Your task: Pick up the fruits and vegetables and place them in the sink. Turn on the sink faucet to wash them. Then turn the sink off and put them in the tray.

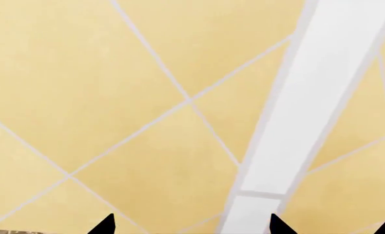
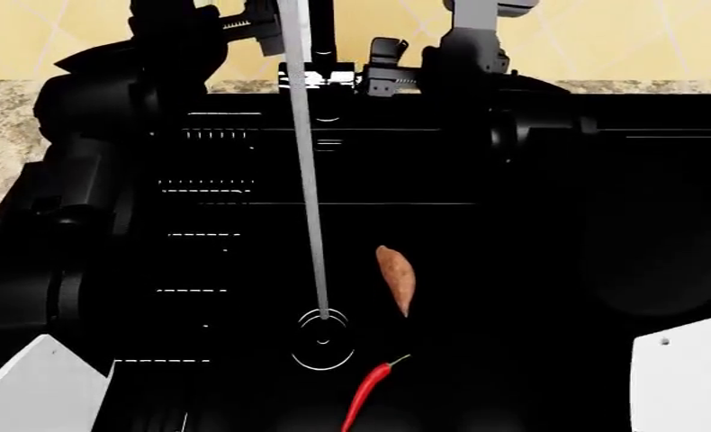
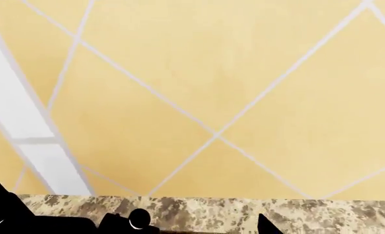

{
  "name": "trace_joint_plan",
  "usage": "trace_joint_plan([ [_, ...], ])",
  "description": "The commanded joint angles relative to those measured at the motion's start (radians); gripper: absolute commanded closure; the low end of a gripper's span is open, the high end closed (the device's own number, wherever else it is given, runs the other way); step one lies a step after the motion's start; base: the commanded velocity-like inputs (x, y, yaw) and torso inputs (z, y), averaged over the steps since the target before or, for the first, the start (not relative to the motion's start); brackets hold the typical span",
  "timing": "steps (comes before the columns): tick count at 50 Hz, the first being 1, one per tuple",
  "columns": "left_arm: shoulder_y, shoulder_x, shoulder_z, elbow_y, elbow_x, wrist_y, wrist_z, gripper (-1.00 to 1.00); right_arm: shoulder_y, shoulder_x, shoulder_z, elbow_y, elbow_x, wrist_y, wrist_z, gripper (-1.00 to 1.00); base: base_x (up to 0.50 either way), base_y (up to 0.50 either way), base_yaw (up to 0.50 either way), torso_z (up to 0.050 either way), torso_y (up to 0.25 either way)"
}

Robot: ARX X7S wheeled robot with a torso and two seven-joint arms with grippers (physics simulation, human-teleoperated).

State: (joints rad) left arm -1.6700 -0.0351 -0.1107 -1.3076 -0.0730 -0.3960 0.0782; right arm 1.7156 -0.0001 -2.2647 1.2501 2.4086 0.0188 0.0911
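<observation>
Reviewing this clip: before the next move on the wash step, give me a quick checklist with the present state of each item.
1. Sweet potato in the sink: ok, it lies on the basin floor beside the drain ring.
2. Chili pepper in the sink: ok, it lies in the basin, apart from the sweet potato.
3. Water running: ok, a pale stream falls onto the drain ring.
4. Stream hitting the produce: not ok, it lands beside both items.
5. Left hand and right hand empty: cannot tell; both wrist views show mostly the tiled wall, fingertips barely showing.
6. Tray ready: cannot tell, it is not in view.
</observation>
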Motion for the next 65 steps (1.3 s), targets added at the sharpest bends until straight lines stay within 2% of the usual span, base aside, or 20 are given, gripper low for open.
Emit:
trace_joint_plan([
  [1, 0.002, -0.002, -0.016, 0.000, 0.008, 0.000, 0.014, -1.00, 0.026, 0.000, -0.345, 0.059, 0.274, -0.021, 0.042, -1.00, 0.00, 0.00, -0.01, 0.000, 0.250],
  [12, 0.000, 0.000, -0.021, 0.000, 0.012, 0.002, 0.022, -1.00, 0.041, 0.000, -0.293, 0.059, 0.225, -0.027, 0.032, -1.00, 0.00, 0.00, 0.00, 0.000, 0.250],
  [19, 0.001, 0.001, -0.019, 0.000, 0.016, 0.003, 0.022, -1.00, 0.046, 0.000, -0.323, 0.059, 0.261, -0.031, 0.028, -1.00, 0.00, 0.00, 0.00, 0.000, 0.250],
  [26, 0.008, 0.000, -0.009, 0.000, 0.025, 0.011, 0.019, -1.00, 0.048, 0.011, -0.569, 0.059, 0.477, -0.041, 0.024, -1.00, 0.00, 0.00, 0.00, 0.000, 0.000],
  [30, 0.008, -0.006, -0.013, 0.000, 0.026, 0.011, 0.014, -1.00, 0.050, 0.024, -0.705, 0.059, 0.540, -0.024, 0.038, -1.00, 0.00, 0.00, 0.00, 0.000, 0.000],
  [38, 0.022, -0.017, -0.016, 0.000, 0.039, 0.017, 0.000, -1.00, 0.037, 0.043, -0.834, 0.059, 0.615, -0.019, 0.033, -1.00, 0.00, 0.00, 0.00, 0.000, 0.000],
  [61, 0.033, -0.013, -0.008, 0.000, 0.054, 0.020, -0.002, -1.00, 0.030, 0.004, -0.854, 0.059, 0.611, -0.081, -0.052, -1.00, 0.00, 0.00, 0.00, 0.000, -0.214],
  [65, 0.030, -0.014, -0.011, 0.000, 0.053, 0.024, 0.001, -1.00, 0.037, 0.000, -0.727, 0.059, 0.462, -0.082, -0.048, -1.00, 0.00, 0.00, 0.00, 0.000, 0.000],
])
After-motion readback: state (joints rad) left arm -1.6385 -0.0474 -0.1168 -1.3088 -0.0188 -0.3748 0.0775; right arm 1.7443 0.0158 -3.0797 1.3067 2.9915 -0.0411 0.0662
